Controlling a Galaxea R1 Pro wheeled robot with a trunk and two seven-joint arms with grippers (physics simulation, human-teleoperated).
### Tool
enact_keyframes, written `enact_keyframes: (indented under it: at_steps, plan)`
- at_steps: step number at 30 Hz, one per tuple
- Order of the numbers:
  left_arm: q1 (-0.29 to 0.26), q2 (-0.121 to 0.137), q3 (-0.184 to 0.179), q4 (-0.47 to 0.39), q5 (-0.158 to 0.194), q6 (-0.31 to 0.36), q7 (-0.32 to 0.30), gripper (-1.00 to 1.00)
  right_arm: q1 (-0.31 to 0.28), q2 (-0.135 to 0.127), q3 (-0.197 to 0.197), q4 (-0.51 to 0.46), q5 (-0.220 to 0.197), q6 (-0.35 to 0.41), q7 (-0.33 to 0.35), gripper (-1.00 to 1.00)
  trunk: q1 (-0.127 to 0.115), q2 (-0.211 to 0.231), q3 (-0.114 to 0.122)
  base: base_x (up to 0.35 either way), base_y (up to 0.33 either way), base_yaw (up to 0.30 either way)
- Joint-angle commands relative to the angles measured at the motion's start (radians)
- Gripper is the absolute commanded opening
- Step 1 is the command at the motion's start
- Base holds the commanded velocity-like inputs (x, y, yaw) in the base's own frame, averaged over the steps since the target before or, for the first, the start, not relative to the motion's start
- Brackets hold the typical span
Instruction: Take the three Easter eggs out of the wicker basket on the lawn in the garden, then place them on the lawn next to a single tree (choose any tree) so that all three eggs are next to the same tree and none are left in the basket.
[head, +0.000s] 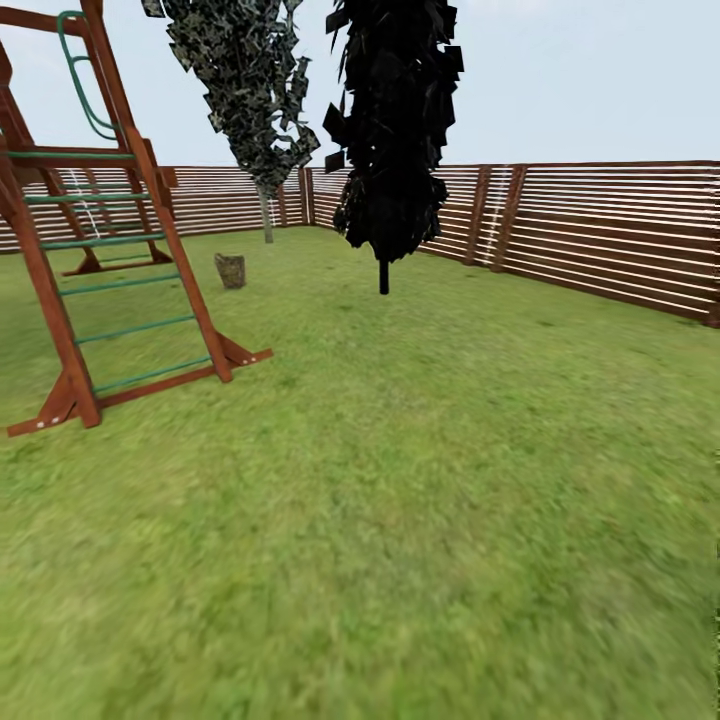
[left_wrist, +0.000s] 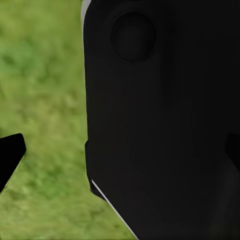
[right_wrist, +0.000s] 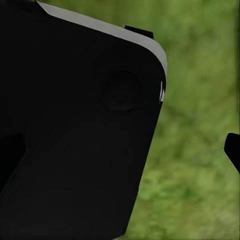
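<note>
Frame (head: 120, 230) of red-brown timber with green rungs stands at the far left of the head view, its feet on the lawn (head: 400, 480). Basket (head: 230, 270) sits well off on the grass, just right of the frame and near the pale-trunked tree (head: 266, 215) behind it; too small here to show eggs, so their presence inside is unconfirmed. Further right stands a black-trunked tree (head: 384, 270), and a slatted fence (head: 600, 235) closes the yard.

Handling, as judgement: the eggs are likely light, rigid, smooth and prone to roll or slip, so each should be gripped across its widest girth, from above, through the basket's open top. The loose twig basket looks light and could tip if nudged.

Left end effector (left_wrist: 120, 150): dark fingertips at the wrist view's edges over grass, a black body between; opening cannot be judged. Right end effector (right_wrist: 125, 150): likewise obscured, state undetermined.
</note>
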Motion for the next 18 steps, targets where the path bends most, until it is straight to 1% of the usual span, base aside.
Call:
enact_keyframes:
  at_steps: [1,3,5,18]
  plan:
    - [0.001,0.000,0.001,-0.001,0.000,-0.002,-0.001,1.00,-0.001,-0.001,0.007,0.001,0.002,-0.003,0.000,1.00,0.001,0.000,-0.001,0.342,0.001,-0.261]
    - [0.001,0.000,0.000,-0.001,0.000,-0.003,-0.001,1.00,-0.001,-0.001,0.008,0.001,0.002,-0.003,0.000,1.00,0.001,0.000,-0.001,0.331,0.001,-0.261]
    - [0.001,0.000,0.000,-0.001,0.000,-0.003,0.000,1.00,-0.001,-0.002,0.008,0.001,0.002,-0.003,0.000,1.00,0.001,0.000,-0.001,0.203,0.000,-0.261]
    - [0.001,-0.004,-0.002,-0.001,-0.002,-0.003,-0.001,1.00,-0.001,0.000,0.007,0.001,0.002,-0.003,0.000,1.00,0.001,0.000,-0.001,0.014,0.000,-0.261]
